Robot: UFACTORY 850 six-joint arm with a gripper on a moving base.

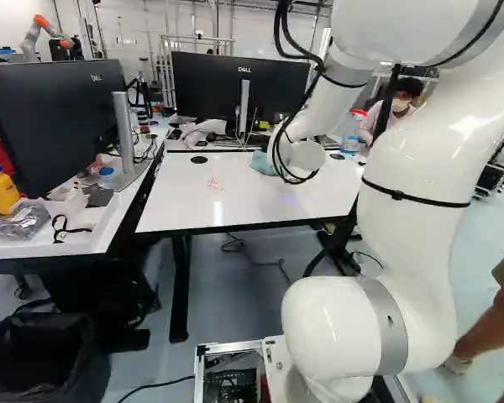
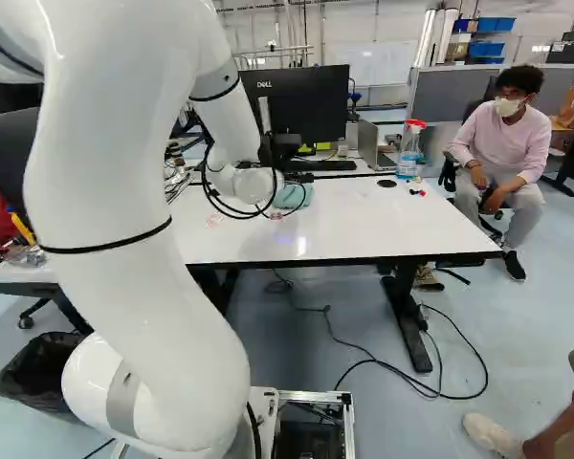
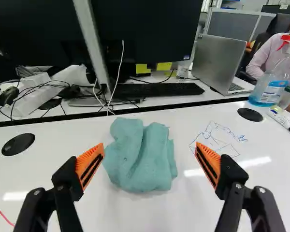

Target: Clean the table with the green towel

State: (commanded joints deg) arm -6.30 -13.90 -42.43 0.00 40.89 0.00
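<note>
Likely at the grabbing step, so lower the wide-open gripper [image 3: 150, 148] around the green towel [image 3: 144, 159], near the middle of the table's [image 1: 181, 206] far edge, then squeeze before wiping.

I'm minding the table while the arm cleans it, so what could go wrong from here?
The tool is open and the green towel lies bunched in loose folds, so it might pinch only one fold and drop it.
A broad wipe over the blue drawing could knock the spray bottle standing beyond it.
The red drawing is on the towel's other side, so wiping only one side would probably miss some ink.
</note>
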